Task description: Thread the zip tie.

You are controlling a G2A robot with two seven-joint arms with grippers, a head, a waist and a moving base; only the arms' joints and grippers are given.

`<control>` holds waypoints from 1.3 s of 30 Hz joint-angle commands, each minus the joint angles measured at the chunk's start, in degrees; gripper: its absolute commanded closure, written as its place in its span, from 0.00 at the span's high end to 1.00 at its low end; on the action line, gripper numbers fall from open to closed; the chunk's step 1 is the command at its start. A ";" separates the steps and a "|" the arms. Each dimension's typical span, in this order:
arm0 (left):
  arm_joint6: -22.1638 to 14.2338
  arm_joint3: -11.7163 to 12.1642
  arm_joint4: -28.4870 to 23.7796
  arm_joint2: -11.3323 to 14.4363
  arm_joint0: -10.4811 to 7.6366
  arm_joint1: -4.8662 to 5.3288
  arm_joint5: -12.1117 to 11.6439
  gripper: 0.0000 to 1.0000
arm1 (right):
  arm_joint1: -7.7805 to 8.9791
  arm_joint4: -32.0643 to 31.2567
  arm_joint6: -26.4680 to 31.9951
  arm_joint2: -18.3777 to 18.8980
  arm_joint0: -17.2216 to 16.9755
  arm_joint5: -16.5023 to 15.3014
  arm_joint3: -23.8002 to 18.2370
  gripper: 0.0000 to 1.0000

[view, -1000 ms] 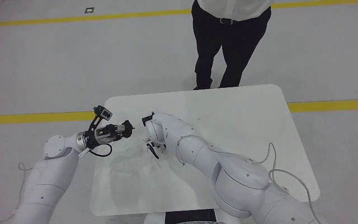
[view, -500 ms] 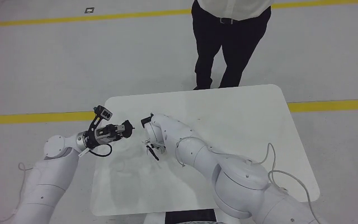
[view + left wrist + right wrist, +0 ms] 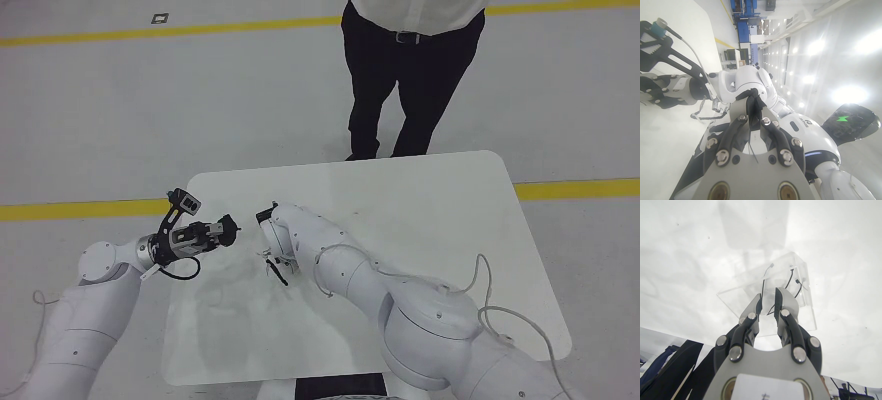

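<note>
While above the clear box (image 3: 811, 313), right jaws apart; left jaws tight on a zip tie (image 3: 750, 145).

Pale floor (image 3: 150, 110), yellow lines (image 3: 60, 211), white table (image 3: 450, 220); perhaps ceiling lamps (image 3: 848, 94).

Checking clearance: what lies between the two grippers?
In the top view, only bare table lies between the left gripper, shut on a zip tie, and the open right gripper.

Clear box (image 3: 808, 313) walls ring the zip ties (image 3: 790, 279) beneath the right gripper (image 3: 768, 294); left gripper (image 3: 231, 229) hangs near.
</note>
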 commanded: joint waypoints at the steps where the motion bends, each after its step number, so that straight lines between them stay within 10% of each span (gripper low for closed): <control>1: 0.00 0.00 0.00 0.00 0.00 0.00 0.00 0.00 | -0.03 0.07 -0.11 -0.08 0.07 0.00 0.05 0.20; 19: 0.00 0.00 0.00 0.00 0.00 0.00 0.00 0.00 | -0.08 0.89 -0.13 -2.63 -0.10 0.00 -1.61 0.21; 27: 0.00 0.00 0.00 0.00 0.00 0.00 0.00 0.00 | -0.18 1.75 -0.11 -4.03 0.18 0.00 -1.37 0.06; 39: 0.00 0.00 0.00 0.00 0.00 0.00 0.00 0.00 | -0.20 3.68 -0.62 -5.08 0.44 0.00 -1.72 0.18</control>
